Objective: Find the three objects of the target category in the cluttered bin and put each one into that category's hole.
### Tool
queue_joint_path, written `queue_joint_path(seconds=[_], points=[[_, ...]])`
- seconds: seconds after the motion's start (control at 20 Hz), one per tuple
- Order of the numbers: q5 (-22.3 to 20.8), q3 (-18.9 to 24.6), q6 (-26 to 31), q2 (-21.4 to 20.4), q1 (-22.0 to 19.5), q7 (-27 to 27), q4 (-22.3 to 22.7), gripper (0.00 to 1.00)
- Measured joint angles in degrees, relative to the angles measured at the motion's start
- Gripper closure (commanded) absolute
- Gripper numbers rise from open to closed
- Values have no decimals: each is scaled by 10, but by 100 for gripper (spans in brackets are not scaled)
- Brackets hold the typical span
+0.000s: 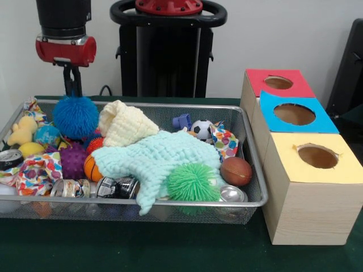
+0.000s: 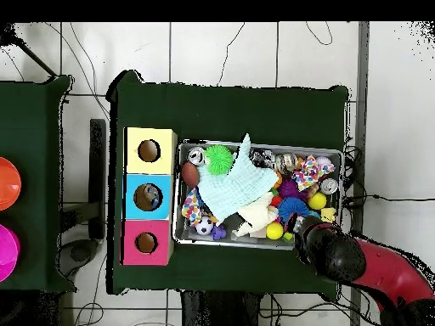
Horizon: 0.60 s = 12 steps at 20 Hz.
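My gripper hangs over the far left corner of the wire mesh bin, its tip gripping the top of a blue spiky ball. From overhead, the gripper is at the bin's lower right edge, gripping the blue spiky ball. The bin holds a green spiky ball, a purple spiky ball, a soccer ball, an orange basketball, a brown ball, several cans and cloths. Beside it stand a red-topped box, a blue-topped box and a yellow-topped box, each with a hole.
A mint cloth and a cream knit cloth cover the bin's middle. A yellow plush toy and dotted cloths lie at the left. The table is covered in dark green cloth.
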Motion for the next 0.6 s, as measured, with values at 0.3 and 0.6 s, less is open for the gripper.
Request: queue_joint_path(seconds=[0.3, 0.6], points=[[0, -11, 0, -1, -11, 0, 13, 0], [0, -19, -15, 1, -10, 0, 30, 0]])
